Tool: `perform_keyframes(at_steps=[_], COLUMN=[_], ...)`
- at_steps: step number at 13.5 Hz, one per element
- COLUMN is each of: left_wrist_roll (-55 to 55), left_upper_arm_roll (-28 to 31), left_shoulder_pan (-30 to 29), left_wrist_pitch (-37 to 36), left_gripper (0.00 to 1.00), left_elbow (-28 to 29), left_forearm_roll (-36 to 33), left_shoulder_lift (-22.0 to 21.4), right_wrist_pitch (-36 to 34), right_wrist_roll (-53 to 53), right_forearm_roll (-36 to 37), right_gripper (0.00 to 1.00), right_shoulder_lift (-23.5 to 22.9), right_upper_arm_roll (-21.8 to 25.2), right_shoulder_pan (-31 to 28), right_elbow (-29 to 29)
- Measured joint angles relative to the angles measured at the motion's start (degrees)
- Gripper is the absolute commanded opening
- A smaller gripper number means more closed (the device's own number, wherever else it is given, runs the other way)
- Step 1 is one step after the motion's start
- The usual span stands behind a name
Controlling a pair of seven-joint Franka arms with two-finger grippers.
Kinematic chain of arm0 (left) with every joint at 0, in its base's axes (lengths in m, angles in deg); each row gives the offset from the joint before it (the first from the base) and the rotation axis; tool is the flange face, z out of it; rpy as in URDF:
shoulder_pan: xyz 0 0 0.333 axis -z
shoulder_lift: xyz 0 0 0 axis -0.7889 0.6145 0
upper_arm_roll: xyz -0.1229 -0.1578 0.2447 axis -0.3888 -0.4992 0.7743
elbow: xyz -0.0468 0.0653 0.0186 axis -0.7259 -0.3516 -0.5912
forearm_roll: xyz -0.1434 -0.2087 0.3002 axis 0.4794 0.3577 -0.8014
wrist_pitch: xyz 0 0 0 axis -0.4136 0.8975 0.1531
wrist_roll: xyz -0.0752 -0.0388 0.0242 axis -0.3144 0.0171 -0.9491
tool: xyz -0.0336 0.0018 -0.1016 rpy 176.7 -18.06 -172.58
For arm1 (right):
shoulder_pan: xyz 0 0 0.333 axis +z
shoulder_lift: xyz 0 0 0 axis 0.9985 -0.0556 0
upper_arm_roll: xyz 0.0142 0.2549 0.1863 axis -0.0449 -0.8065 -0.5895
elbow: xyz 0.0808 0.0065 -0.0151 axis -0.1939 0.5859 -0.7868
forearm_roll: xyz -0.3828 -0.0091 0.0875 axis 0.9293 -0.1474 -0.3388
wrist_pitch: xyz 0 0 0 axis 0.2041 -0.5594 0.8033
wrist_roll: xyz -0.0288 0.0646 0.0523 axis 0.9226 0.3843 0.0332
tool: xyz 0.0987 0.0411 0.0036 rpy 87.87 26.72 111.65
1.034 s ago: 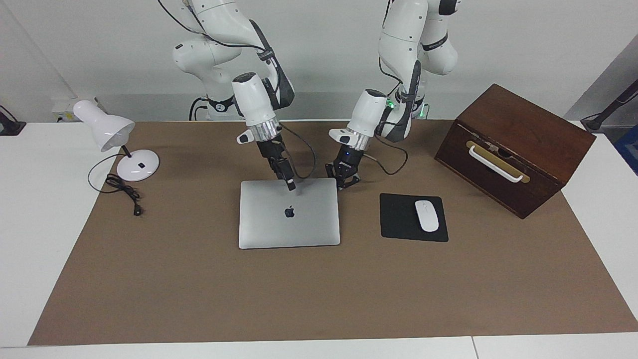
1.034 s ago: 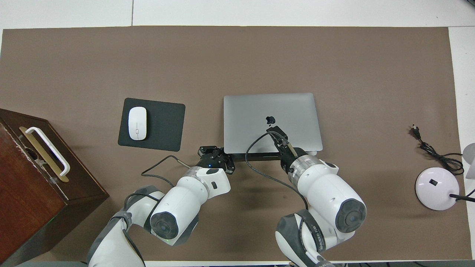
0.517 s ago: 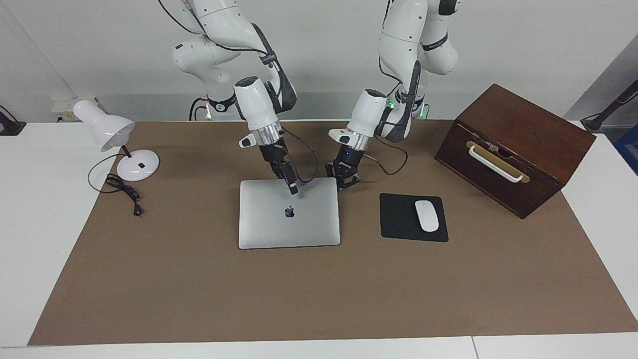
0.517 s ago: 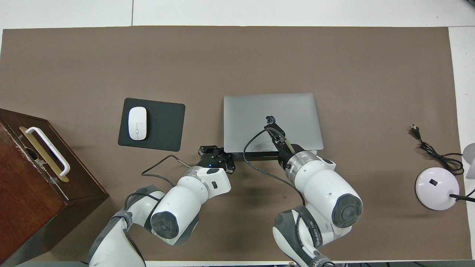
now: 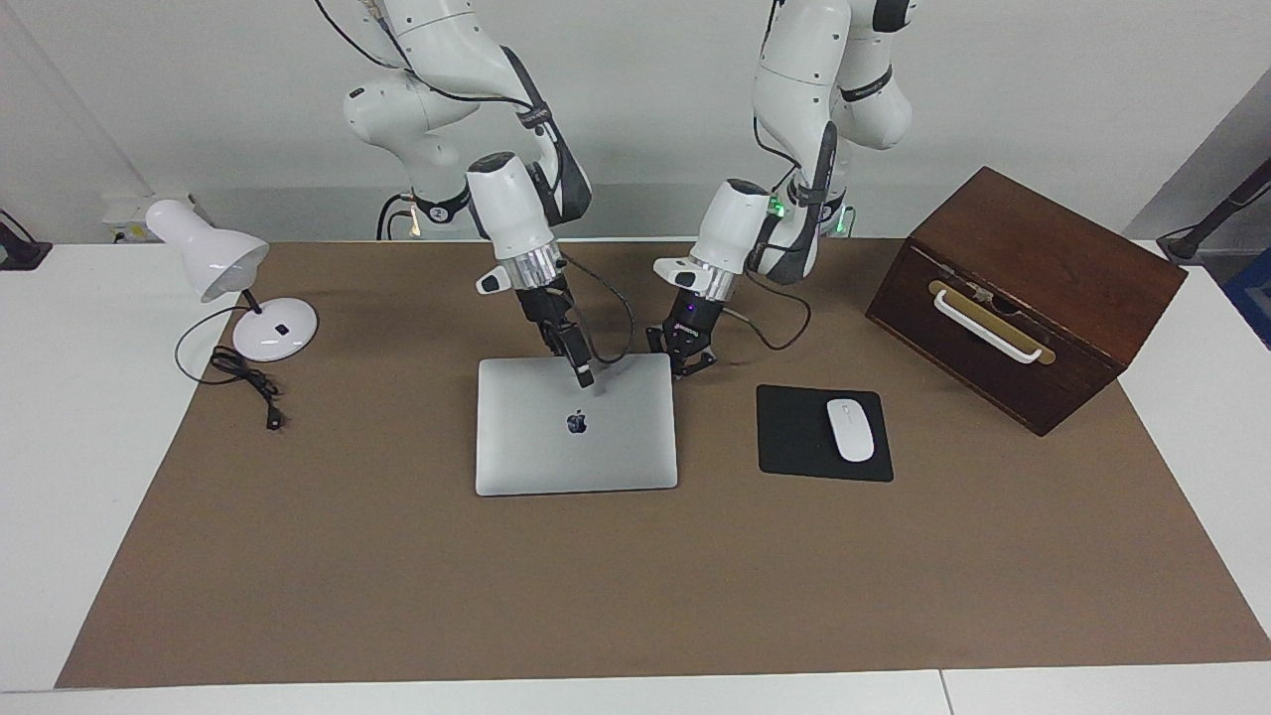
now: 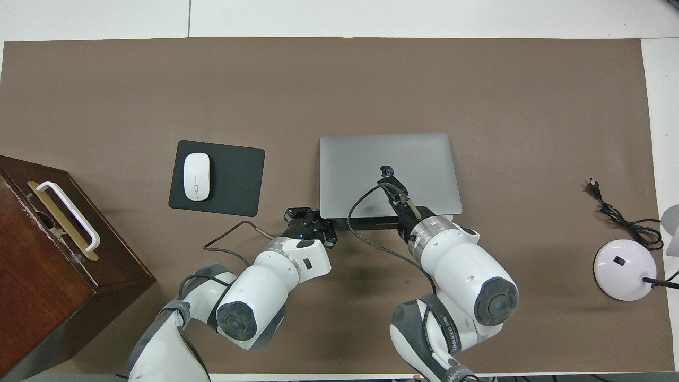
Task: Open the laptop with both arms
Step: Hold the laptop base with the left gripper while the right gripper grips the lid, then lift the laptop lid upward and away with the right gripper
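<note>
The silver-grey laptop (image 5: 556, 447) lies partly open on the brown mat, with its apple logo at the lid's centre; it also shows in the overhead view (image 6: 360, 159). My right gripper (image 5: 584, 375) is open, and its tip rests on the lid between the logo and the edge nearest the robots (image 6: 389, 183). My left gripper (image 5: 683, 359) is shut and low at the laptop's near corner toward the left arm's end (image 6: 308, 218). A dark strip shows along the laptop's near edge.
A black mousepad (image 5: 794, 437) with a white mouse (image 5: 850, 429) lies beside the laptop toward the left arm's end. A brown wooden box (image 5: 1023, 288) with a white handle stands past it. A white desk lamp (image 5: 209, 260) and its cord (image 5: 248, 382) are at the right arm's end.
My right gripper has slid a little along the lid toward the logo, then stopped. The left gripper and the laptop have barely moved.
</note>
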Motion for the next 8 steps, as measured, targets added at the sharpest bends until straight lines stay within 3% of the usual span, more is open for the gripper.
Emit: perform_keyframes(at_steps=[5,8], left_wrist_roll=[0.1,0.1], left_upper_arm_roll=[0.0,0.0], left_shoulder_pan=[0.0,0.0], left_wrist_pitch=[0.03,0.05], left_gripper=[0.0,0.0], left_elbow=[0.0,0.0], left_forearm_roll=[-0.02,-0.02], left_shoulder_lift=[0.01,0.02], right_wrist_pitch=[-0.2,-5.74], right_wrist_roll=[-0.01,-0.12], right_forearm_roll=[0.0,0.0], right_gripper=[1.0,1.0], right_shoulder_lift=[-0.02,-0.05], right_upper_arm_roll=[-0.03,0.0], right_shoulder_pan=[0.0,-0.02], right_elbow=[-0.47,-3.61])
